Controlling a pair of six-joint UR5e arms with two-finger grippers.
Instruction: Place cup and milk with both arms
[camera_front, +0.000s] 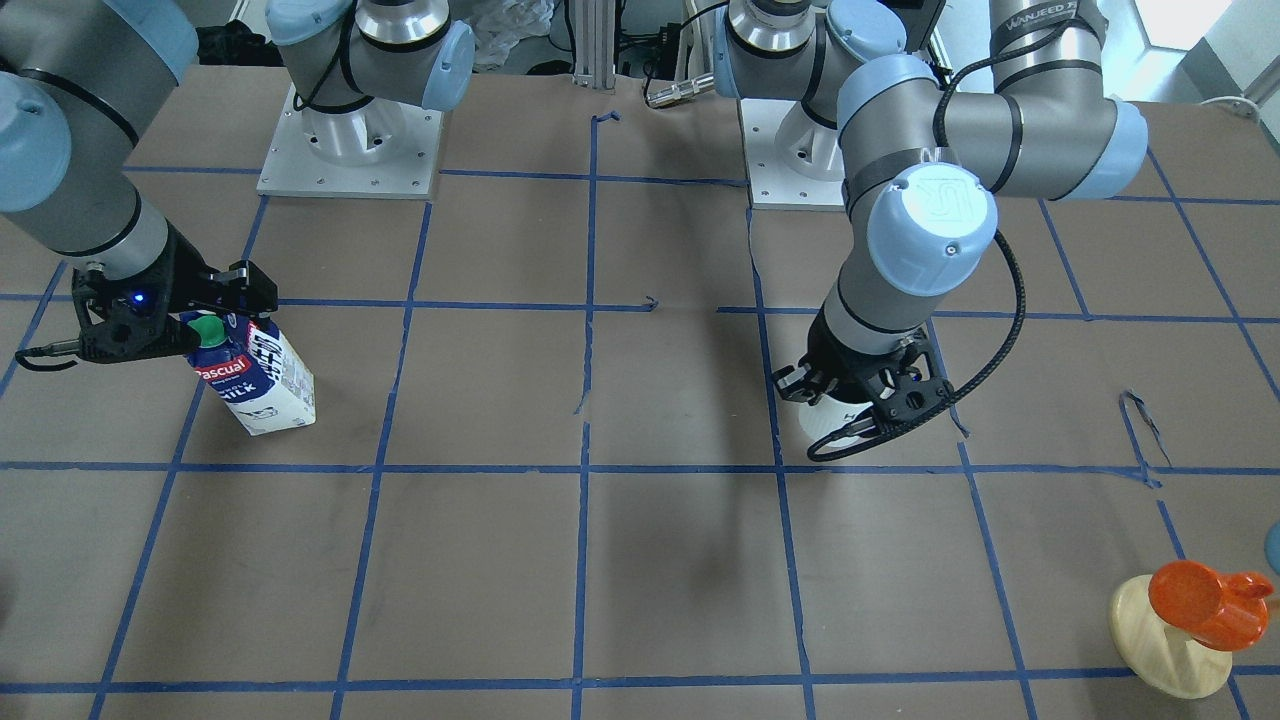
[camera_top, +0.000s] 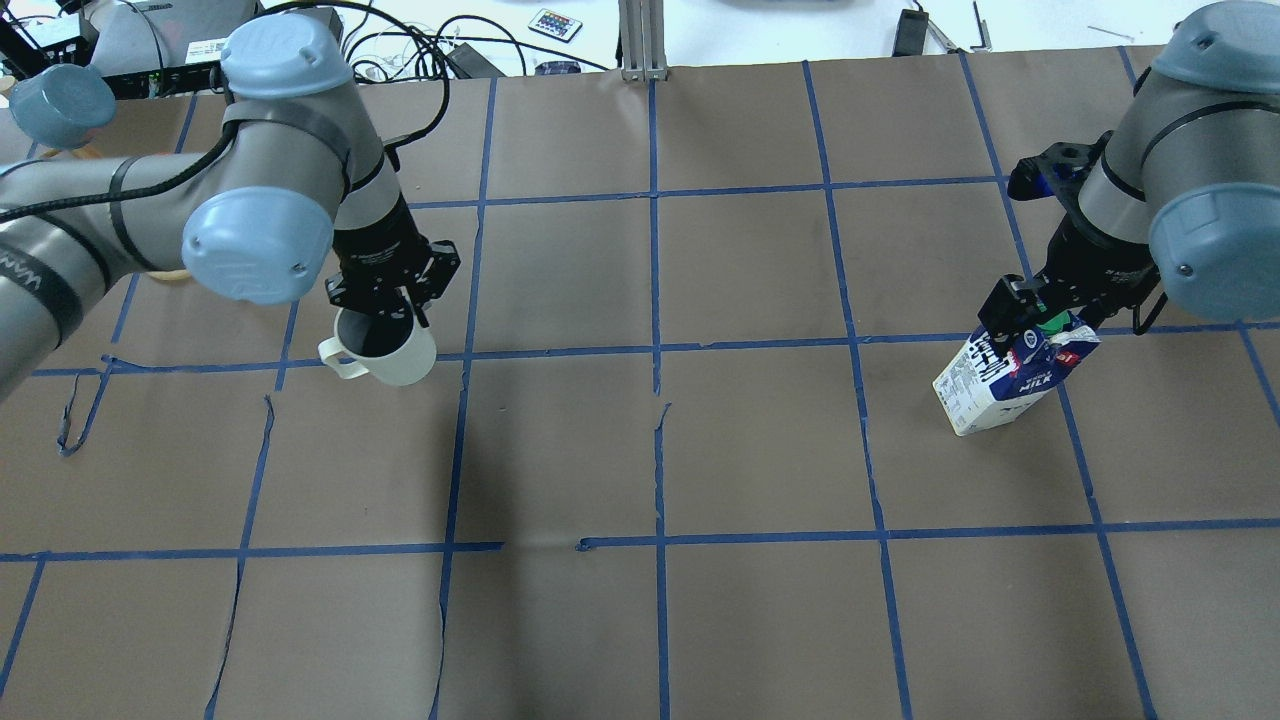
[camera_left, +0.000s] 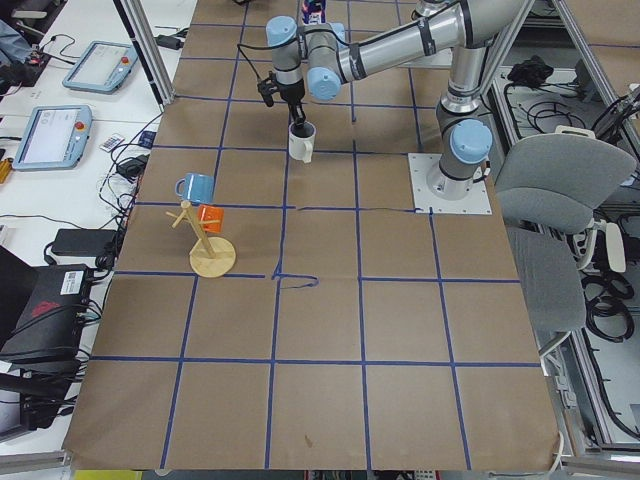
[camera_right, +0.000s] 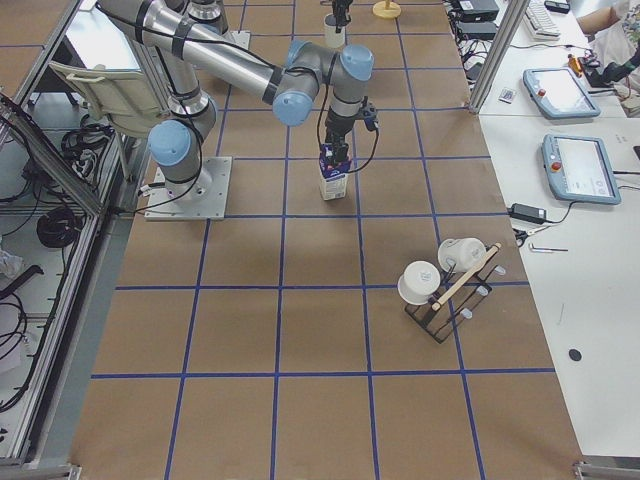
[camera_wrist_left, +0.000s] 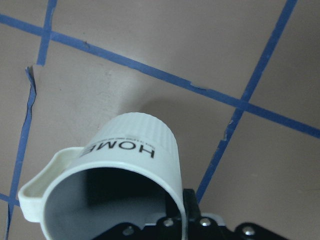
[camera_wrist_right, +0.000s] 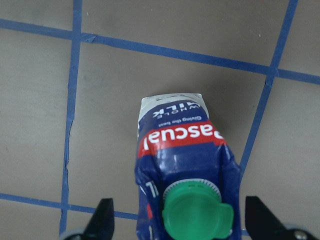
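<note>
Two grey robot arms are each at their own item, well apart on the brown paper-covered table with its blue tape grid.

The left gripper is clamped on the rim of the white ceramic "HOME" mug, one finger inside and one outside. The mug's base is clear of the paper. The right gripper is spread wide on either side of the gable top of the dark blue and white Pascual milk carton. The carton stands upright on the paper, and a gap shows on at least one side. An orange cup and a blue mug hang on a round wooden stand towards the table's end on the left arm's side. A black rack with white cups stands beyond the carton. Both are well apart from the arms.
</note>
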